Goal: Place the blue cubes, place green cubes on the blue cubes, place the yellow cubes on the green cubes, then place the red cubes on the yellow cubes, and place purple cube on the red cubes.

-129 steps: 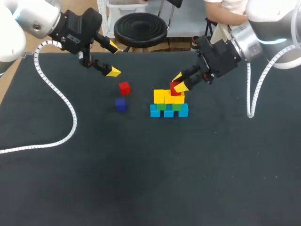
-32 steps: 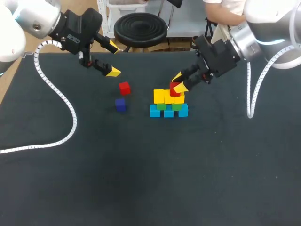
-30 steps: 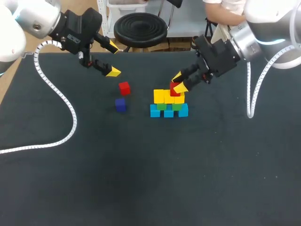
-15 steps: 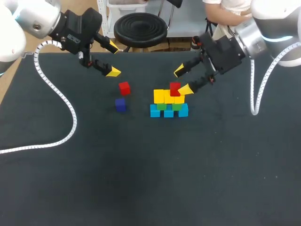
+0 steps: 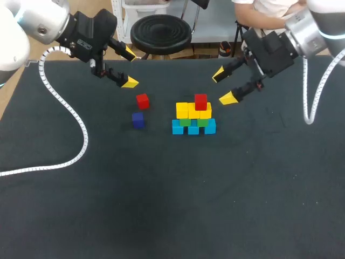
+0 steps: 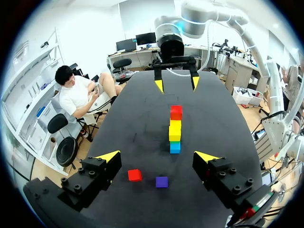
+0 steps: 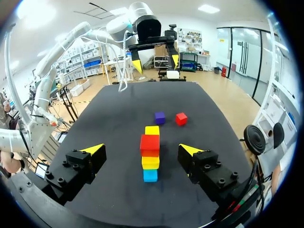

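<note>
**blockhead_77:** The right claw (image 5: pixel 223 87) is spread wide with nothing held. It hangs just off the right side of the stack (image 5: pixel 194 114), a bit above it. The left claw (image 5: pixel 129 68) is parted and empty too, over the far left part of the table (image 5: pixel 161 205), near the loose red cube (image 5: pixel 142 100) on its far side.

**gripfan:** What's been stacked so far?

**blockhead_77:** Three blue cubes (image 5: pixel 193 129) are lined up on the dark table. Two green cubes (image 5: pixel 186 122) sit on those, and three yellow cubes (image 5: pixel 182 110) on the greens. One red cube (image 5: pixel 200 101) is set on top, toward the right end. The loose red cube lies left of the stack, apart from it, and the purple cube (image 5: pixel 138 120) is just in front of that.

**gripfan:** How are they expected to handle?

**blockhead_77:** They're small solid blocks with flat faces, crisp edges and a matte look. They're probably light and stiff, so no squashing is expected. Wood, foam or plastic can't be told from here. A hold squared up across two opposite side faces is probably best, since a corner pinch would likely let the block twist. The table top looks felt-like and grippy, which should keep a cube from skating on pickup. The risk is judged to be the stack itself. Nothing in it is locked together, so a nudge while the second red is set beside the first could push the yellow row off.
</note>
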Controlling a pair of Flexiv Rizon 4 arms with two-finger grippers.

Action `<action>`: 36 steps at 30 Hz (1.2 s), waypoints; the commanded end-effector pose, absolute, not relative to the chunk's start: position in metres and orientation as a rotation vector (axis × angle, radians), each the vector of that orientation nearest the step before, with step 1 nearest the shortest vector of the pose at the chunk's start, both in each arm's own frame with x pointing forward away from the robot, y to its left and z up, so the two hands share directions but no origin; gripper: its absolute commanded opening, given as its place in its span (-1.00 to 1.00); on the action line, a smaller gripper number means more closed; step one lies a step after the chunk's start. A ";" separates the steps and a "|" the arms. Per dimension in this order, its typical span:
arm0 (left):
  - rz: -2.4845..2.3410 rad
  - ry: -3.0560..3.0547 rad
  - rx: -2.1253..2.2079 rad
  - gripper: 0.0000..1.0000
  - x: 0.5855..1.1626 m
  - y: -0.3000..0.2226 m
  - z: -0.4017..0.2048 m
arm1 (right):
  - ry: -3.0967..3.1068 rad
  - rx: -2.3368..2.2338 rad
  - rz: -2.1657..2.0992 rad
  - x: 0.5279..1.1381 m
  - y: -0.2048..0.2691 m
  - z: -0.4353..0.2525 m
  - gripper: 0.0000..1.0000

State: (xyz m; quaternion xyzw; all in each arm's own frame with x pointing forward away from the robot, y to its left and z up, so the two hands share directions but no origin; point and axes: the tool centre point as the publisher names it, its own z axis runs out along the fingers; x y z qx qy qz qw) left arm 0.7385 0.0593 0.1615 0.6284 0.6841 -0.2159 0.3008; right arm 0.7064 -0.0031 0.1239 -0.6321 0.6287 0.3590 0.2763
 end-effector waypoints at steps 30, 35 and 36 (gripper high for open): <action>-0.573 1.813 1.667 1.00 0.738 0.060 0.161 | 1.711 -1.676 0.956 0.672 -0.045 0.133 1.00; -0.573 1.813 1.667 1.00 0.738 0.060 0.161 | 1.711 -1.676 0.956 0.672 -0.045 0.133 1.00; -0.573 1.813 1.667 1.00 0.738 0.060 0.161 | 1.711 -1.676 0.956 0.672 -0.045 0.133 1.00</action>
